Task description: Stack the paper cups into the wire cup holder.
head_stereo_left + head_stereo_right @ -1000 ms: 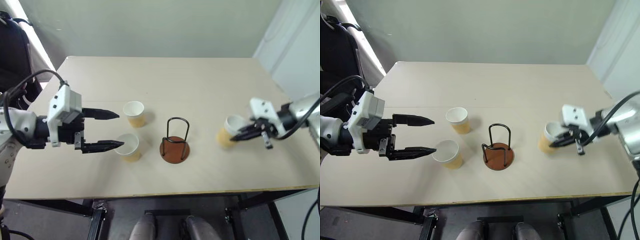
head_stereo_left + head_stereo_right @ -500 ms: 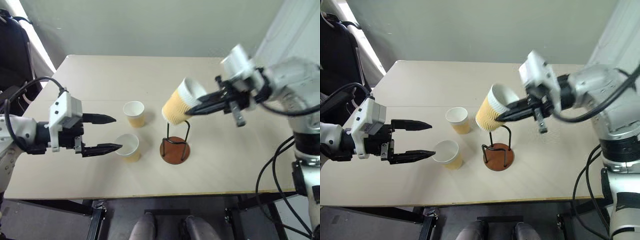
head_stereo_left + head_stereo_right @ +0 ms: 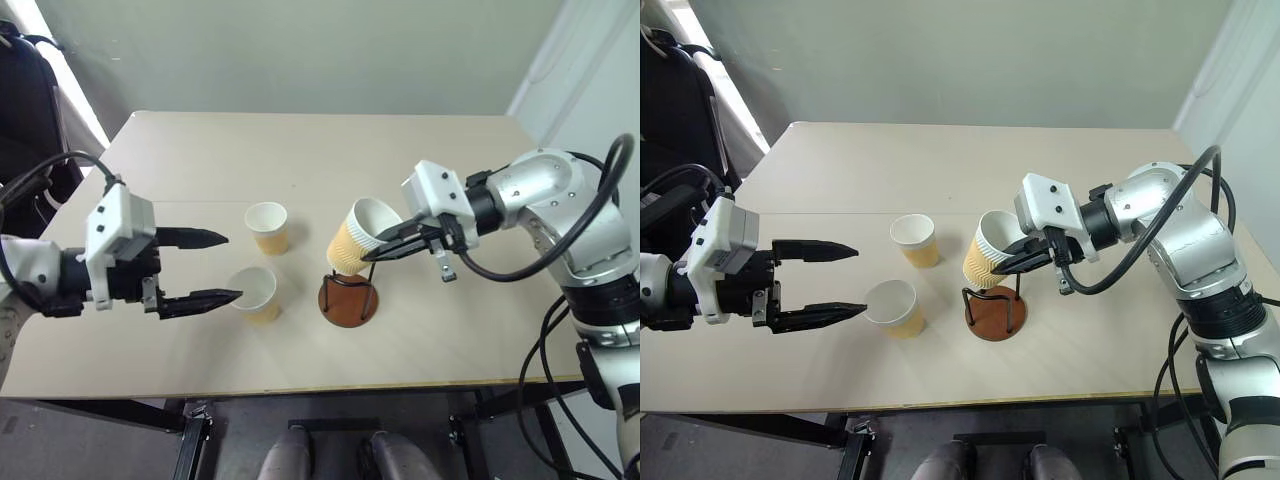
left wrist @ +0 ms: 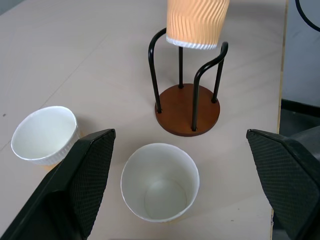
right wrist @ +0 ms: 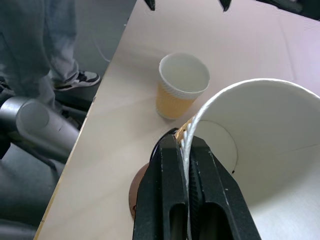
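From the head: the right gripper (image 3: 392, 246) pinches the rim of a tan ribbed paper cup (image 3: 355, 237), tilted just above the black-wire, brown-disc cup holder (image 3: 349, 297), ready to drop in.

Left wrist: the left gripper (image 3: 222, 267) gapes wide, framing a second cup (image 4: 160, 182), likely next.

Right wrist: fingers (image 5: 169, 200) clamp the wall.

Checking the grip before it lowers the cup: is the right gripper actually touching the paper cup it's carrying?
Touching. In the right wrist view, the right gripper is shut on the held cup, pinching the white rim wall between its fingers.
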You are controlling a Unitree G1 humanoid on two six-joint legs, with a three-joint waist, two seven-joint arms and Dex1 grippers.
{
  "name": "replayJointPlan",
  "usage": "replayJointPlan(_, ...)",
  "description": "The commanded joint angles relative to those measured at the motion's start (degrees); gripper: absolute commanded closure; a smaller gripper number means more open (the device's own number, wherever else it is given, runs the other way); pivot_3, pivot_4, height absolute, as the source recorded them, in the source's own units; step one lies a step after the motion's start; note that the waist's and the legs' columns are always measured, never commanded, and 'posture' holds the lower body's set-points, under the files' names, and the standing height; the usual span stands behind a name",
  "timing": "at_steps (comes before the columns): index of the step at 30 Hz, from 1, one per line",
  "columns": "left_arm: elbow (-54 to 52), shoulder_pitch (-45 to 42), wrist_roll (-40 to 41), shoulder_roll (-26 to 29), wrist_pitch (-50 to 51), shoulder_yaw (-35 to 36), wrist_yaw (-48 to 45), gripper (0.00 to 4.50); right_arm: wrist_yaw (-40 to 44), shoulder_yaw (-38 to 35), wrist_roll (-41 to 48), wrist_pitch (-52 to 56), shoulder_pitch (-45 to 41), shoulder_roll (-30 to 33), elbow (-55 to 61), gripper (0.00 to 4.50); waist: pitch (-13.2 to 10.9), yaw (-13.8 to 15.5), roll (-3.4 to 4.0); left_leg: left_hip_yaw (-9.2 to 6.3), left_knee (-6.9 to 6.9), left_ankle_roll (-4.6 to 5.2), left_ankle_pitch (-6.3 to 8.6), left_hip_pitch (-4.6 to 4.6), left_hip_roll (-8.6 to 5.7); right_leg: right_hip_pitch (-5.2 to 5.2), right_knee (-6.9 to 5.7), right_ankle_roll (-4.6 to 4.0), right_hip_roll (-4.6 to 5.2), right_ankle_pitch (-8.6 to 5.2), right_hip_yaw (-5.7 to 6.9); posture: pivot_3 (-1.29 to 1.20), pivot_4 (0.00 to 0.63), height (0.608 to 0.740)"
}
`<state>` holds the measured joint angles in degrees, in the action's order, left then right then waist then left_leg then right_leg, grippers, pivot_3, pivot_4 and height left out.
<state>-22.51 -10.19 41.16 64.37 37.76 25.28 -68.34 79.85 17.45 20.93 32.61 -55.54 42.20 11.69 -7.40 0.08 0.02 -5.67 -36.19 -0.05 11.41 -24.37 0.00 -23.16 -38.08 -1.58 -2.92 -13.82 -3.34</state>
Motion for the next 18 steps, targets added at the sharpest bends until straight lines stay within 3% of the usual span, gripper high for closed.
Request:
replayJointPlan(1,-1.66,0.34,0.25,1.26,0.24,2.72,0.69,0.00,-0.77,0.49,-1.88,-1.86,-0.55,-0.70,0.16,4.48,0.00,-0.01,0.00,0.00,0.00,0.00,0.00,0.00,0.00,0.00,0.00,0.00,0.00,0.00,0.00,0.00,0.150,0.740)
replayJointPlan(4,-1.80,0.65,0.23,1.34,0.32,3.27,0.82,0.00,-0.74,0.84,-2.78,-2.27,-0.59,-0.90,-0.78,4.48,0.00,0.01,0.00,-0.01,0.01,0.00,0.00,0.01,0.01,-0.01,-0.01,-0.02,0.00,0.01,0.01,0.00,0.150,0.740)
replayJointPlan(13,0.54,-1.69,-1.83,2.79,-1.31,1.28,0.94,0.00,-0.54,0.24,-4.38,-3.76,-0.91,-0.59,-3.10,1.56,0.00,0.03,0.00,-0.01,0.01,-0.02,0.01,0.00,0.01,-0.02,-0.02,-0.05,0.00,0.01,0.01,0.00,0.150,0.740)
replayJointPlan(17,2.05,-3.43,-5.49,4.74,-4.11,-3.34,-0.38,0.00,-1.32,-5.02,-1.53,-1.72,-0.64,0.88,-5.36,0.06,0.00,0.08,0.00,-0.01,0.01,-0.02,0.01,-0.01,0.00,-0.03,-0.01,-0.07,0.00,0.02,0.00,0.00,0.150,0.740)
replayJointPlan(18,2.30,-3.68,-6.68,5.35,-5.11,-4.77,-0.96,0.00,-1.25,-7.59,0.90,-0.01,-0.25,1.34,-5.69,0.02,0.00,0.13,0.00,-0.01,0.01,-0.02,0.01,-0.01,0.00,-0.03,-0.01,-0.07,0.00,0.02,0.00,0.00,0.150,0.740)
